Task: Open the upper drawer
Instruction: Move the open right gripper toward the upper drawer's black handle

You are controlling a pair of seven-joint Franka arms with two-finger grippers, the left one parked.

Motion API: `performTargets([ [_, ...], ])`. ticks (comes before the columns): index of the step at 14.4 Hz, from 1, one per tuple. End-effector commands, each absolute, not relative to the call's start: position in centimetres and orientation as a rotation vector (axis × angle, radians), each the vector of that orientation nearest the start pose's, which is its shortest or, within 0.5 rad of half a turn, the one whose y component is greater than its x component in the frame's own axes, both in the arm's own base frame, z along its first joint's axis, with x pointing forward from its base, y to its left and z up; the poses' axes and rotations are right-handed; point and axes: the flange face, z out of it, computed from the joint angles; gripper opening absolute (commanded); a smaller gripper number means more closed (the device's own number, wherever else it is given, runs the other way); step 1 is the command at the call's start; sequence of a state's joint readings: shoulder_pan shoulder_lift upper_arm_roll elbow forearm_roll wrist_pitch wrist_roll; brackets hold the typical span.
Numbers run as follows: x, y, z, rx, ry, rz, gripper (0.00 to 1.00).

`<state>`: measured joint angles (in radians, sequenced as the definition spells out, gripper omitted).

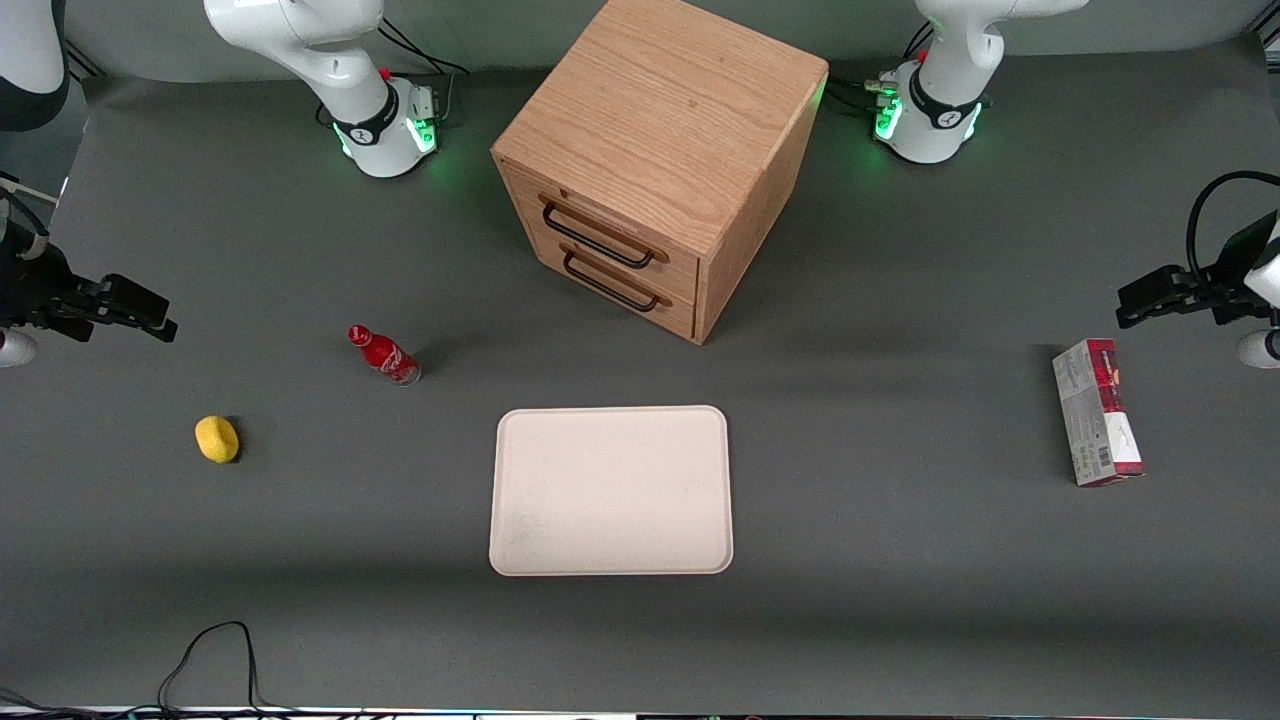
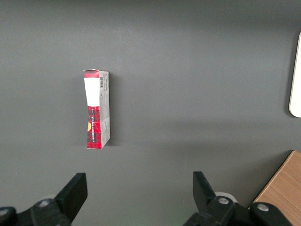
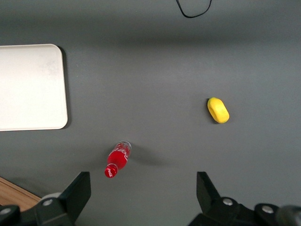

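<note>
While upper drawer (image 1: 600, 232) sits closed | gripper (image 3: 143, 190) spread wide, holding nothing, above table (image 3: 188, 56)

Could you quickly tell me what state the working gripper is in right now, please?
Gripper: open, holding nothing, hovering above the table at the working arm's end, well away from the upper drawer.

Upper drawer (image 1: 598, 232) shut flush in the light-oak cabinet (image 1: 665, 110), higher of 2, thin black bar handle (image 1: 597, 237) across its front, with the open-fingered gripper (image 1: 150, 322) well apart.
</note>
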<state>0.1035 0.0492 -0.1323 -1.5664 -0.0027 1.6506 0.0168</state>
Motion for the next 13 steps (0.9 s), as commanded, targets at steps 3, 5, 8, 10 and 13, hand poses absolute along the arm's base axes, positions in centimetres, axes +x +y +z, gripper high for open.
performTargets([
  [3,57.5,-1.3,61.1,-3.153,0.033,-0.063,1.00],
  [5,57.9,-0.7,61.5,-3.152,0.019,-0.078,1.00],
  [8,58.4,3.1,61.6,-3.137,-0.084,-0.089,1.00],
  [10,58.2,6.6,61.7,-3.125,-0.179,-0.093,1.00],
  [13,56.6,16.7,61.0,-3.058,-0.461,-0.055,1.00],
])
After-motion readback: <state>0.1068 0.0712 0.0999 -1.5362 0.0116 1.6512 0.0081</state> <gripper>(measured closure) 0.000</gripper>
